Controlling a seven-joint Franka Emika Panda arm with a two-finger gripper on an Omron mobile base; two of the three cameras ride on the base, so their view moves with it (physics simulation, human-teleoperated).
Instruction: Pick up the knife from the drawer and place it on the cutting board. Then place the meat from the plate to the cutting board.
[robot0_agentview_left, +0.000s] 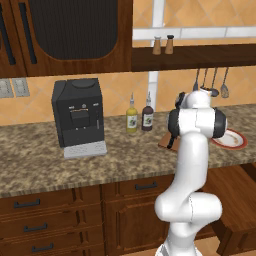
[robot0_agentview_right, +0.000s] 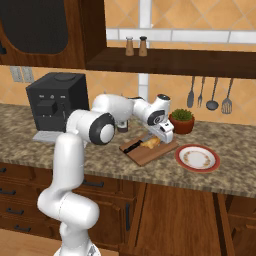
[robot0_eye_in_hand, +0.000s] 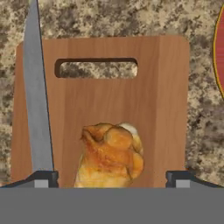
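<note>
Two task items sit on the cutting board (robot0_agentview_right: 150, 148): the knife (robot0_agentview_right: 134, 145) along one long side, blade running past the handle slot in the hand view, and the meat (robot0_eye_in_hand: 110, 155), a golden roast piece, mid-board on the end away from the slot. Knife and meat are apart, not touching. Board lies on the speckled stone counter (robot0_agentview_right: 230, 145) toward its front edge; the plate (robot0_agentview_right: 197, 158), white with red rim, is just beside it, clear of it.

Around: coffee machine (robot0_agentview_left: 78, 118) at the counter's back, two sauce bottles (robot0_agentview_left: 139, 115) next to it, potted plant (robot0_agentview_right: 182, 120) behind the board near the wall, ladles and spatulas (robot0_agentview_right: 210, 95) hanging on the wall, salt and pepper shakers (robot0_agentview_right: 136, 46) on the shelf above. Nothing obstructs the board.

Arm reaches forward over the counter, wrist bent down, gripper (robot0_eye_in_hand: 113, 177) low over the board. Fingers (robot0_eye_in_hand: 46, 178) are spread wide, one on each side of the meat, not gripping it.
</note>
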